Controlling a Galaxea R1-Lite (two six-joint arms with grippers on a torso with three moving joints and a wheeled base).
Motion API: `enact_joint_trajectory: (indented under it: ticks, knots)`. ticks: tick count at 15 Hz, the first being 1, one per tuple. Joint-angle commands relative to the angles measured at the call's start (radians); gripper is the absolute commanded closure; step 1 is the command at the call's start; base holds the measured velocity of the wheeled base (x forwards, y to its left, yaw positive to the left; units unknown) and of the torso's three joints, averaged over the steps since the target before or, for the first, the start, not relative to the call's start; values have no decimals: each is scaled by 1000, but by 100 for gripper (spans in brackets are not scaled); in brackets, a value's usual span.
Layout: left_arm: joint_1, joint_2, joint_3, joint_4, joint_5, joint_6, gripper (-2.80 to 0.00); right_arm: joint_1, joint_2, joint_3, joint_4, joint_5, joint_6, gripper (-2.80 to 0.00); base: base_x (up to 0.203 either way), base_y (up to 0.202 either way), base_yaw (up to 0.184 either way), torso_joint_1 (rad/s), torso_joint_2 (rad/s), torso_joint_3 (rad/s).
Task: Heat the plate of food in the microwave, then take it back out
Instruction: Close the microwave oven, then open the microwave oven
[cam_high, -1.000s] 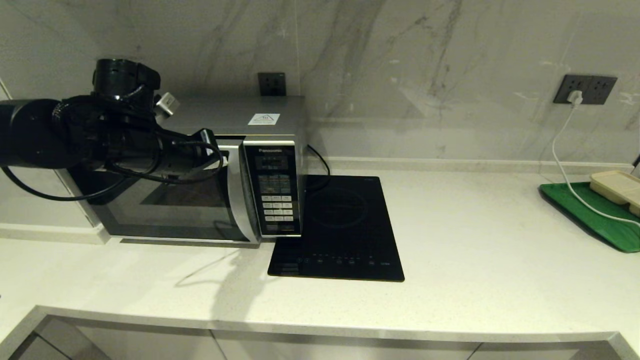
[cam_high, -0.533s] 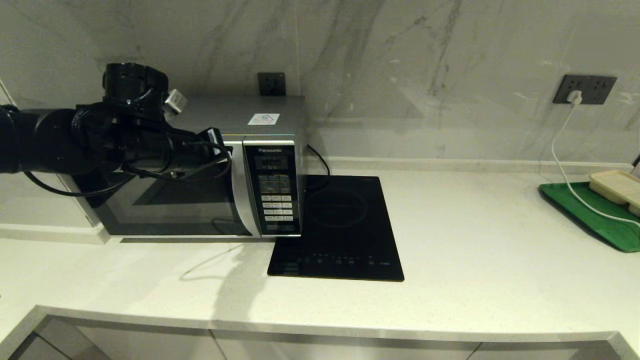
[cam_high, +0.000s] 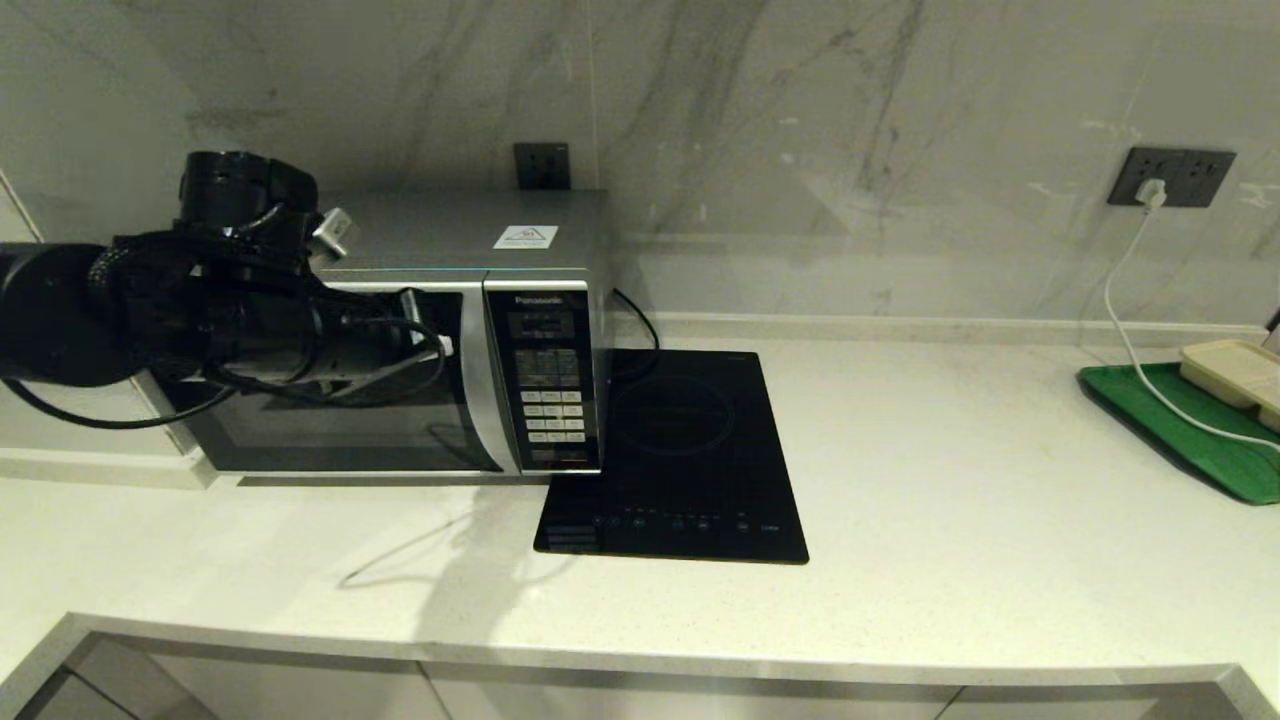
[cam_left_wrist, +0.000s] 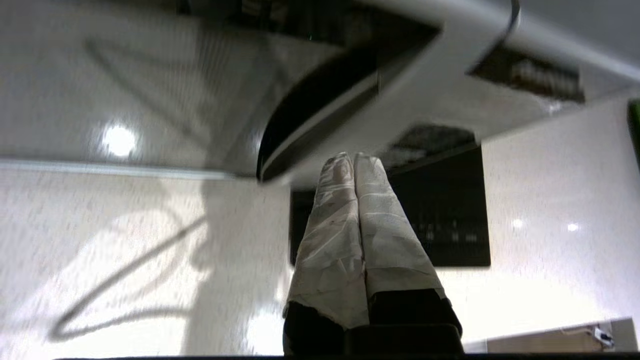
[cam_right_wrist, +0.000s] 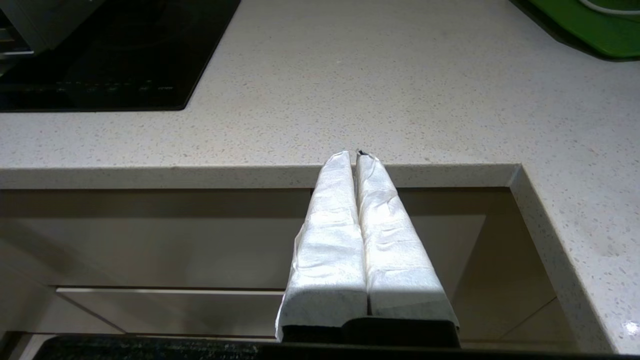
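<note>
Closing or pressing at the door is, by the look of it, the step in hand: the left tool (cam_left_wrist: 354, 161), its two taped fingers pressed together and holding nothing, sits at the dark glass door of the boxy silver Panasonic microwave (cam_high: 420, 350), just beside the curved silver handle strip (cam_high: 478, 385). The door looks shut in the head view. To do this well, the arm should push squarely and gently near the handle side, so the light oven does not slide on the pale speckled stone desk (cam_high: 900, 480). The plate of food is not in view; whether it is inside cannot be told through the dark glass. The right tool (cam_right_wrist: 356, 159), also closed and empty, hangs parked off the desk's front edge. A flat black induction cooktop (cam_high: 690, 450) lies touching the microwave's right, a green tray (cam_high: 1180, 430) far right, marble wall behind.
</note>
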Motion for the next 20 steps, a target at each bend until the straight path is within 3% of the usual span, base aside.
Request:
enact_joint_trajectory:
  ticks: [1,3,7,9,13,17,20]
  knots:
    - [-8,-109,50,83,-3,-5,0,0,1,0,1,0,0,0,0,0,0,0,0,0]
    - [-12,-140,68,189,-5,-12,0,0,1,0,1,0,1,0,0,0,0,0,0,0]
    - [-43,-163,191,204,13,6,0,0,1,0,1,0,2,0,0,0,0,0,0,0]
    - [-92,-164,233,183,106,73,0,0,1,0,1,0,0,0,0,0,0,0,0,0]
    - [-225,-76,304,13,283,240,0,0,1,0,1,0,0,0,0,0,0,0,0,0]
    - [-311,126,309,-216,383,249,0,0,1,0,1,0,0,0,0,0,0,0,0,0]
    - [-332,235,288,-288,393,181,0,0,1,0,1,0,1,0,0,0,0,0,0,0]
